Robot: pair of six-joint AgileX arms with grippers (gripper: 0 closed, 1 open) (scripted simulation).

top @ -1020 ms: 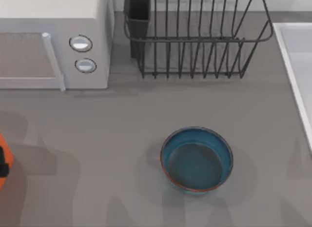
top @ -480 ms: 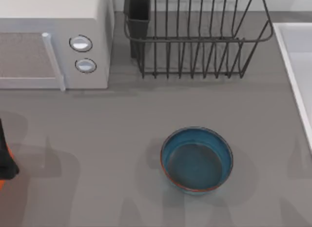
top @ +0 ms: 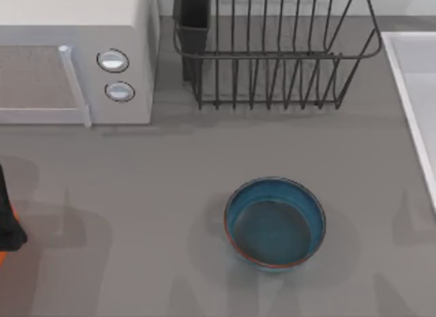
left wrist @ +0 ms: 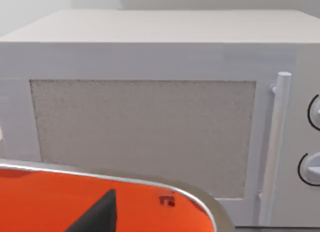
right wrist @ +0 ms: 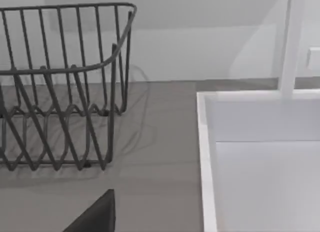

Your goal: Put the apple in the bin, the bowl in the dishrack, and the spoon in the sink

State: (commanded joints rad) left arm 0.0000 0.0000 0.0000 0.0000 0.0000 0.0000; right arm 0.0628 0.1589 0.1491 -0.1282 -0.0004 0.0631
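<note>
one bowl [top: 275, 223], one dishrack [top: 272, 51], one sink [right wrist: 260, 162], two microwave knobs [top: 113, 61].

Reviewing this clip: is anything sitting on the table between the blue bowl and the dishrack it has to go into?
Nothing visible does. In the top view the bowl sits alone on the grey table, with bare surface up to the dishrack. The microwave stands off to the left, the sink off to the right.

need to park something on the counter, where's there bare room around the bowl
Bare grey counter lies all around the bowl: a wide band between it and the microwave, a strip between it and the dishrack, and a strip toward the sink rim on the right. The back edge is crowded, the microwave close beside the dishrack.
</note>
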